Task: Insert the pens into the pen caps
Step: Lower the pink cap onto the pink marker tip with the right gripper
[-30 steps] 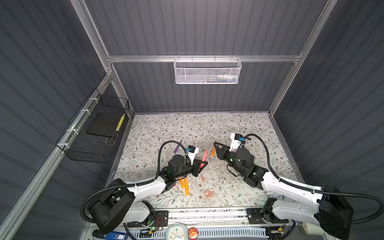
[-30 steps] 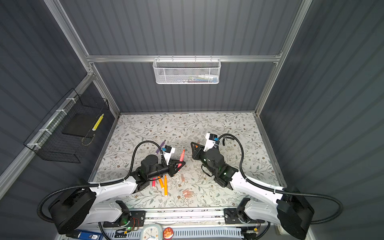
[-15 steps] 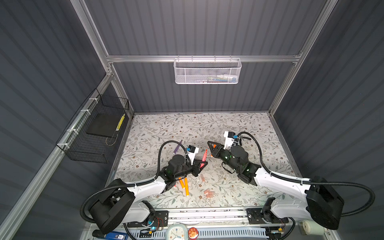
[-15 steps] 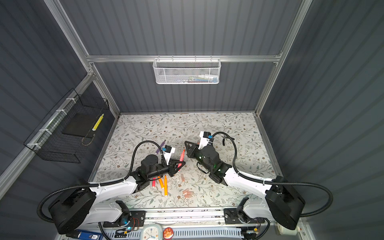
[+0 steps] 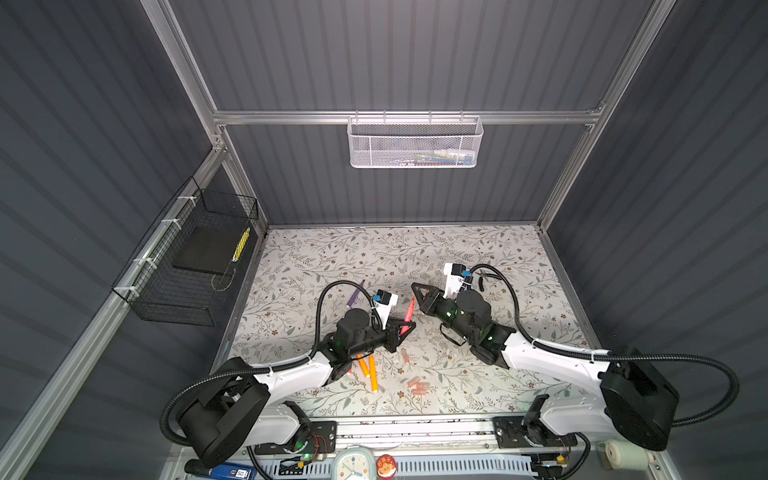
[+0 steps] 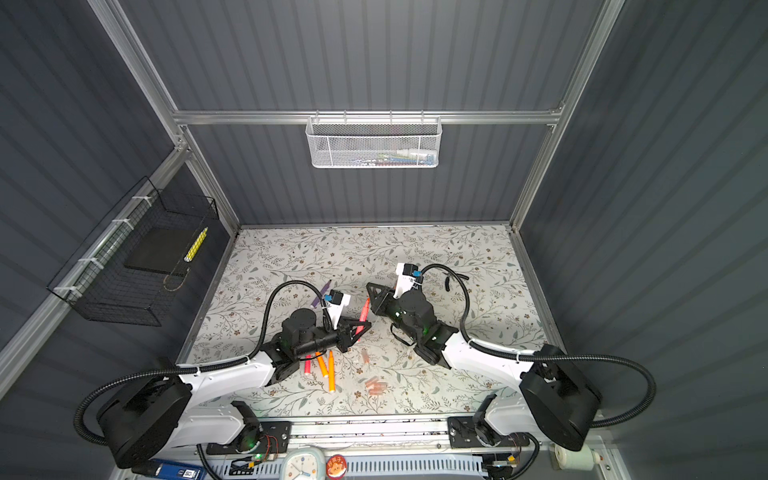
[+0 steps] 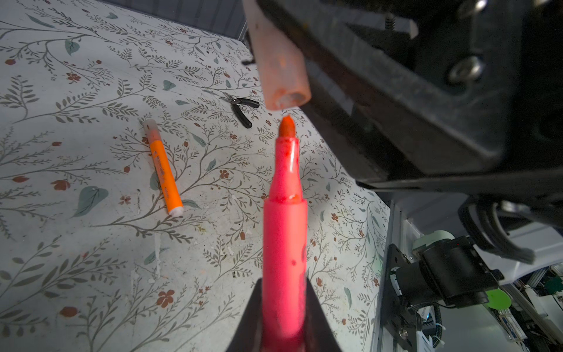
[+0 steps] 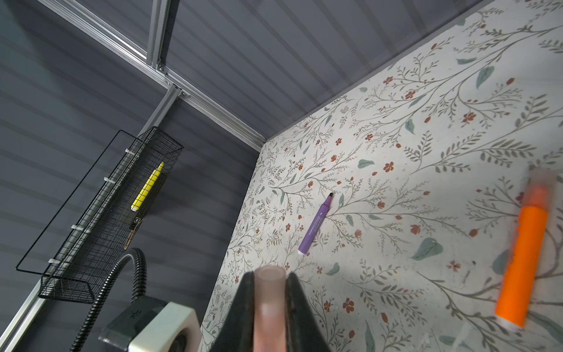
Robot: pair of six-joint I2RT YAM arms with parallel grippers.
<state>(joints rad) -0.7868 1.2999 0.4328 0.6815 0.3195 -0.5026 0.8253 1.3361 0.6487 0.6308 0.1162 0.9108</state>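
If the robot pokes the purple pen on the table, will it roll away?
Probably, if poked from the side: the purple pen is a slim round tube lying flat on the table. It looks like hard plastic, so likely stiff and light. Its dark tip is bare, so it might smear.

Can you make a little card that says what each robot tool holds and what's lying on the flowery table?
Left tool: shut on red-pink pen, tip bare
Right tool: shut on see-through cap
Pen and cap: tip right at the cap's open end, not inside yet
Already capped: one orange pen
Uncapped on table: purple pen
Spare: loose caps
Also: pliers
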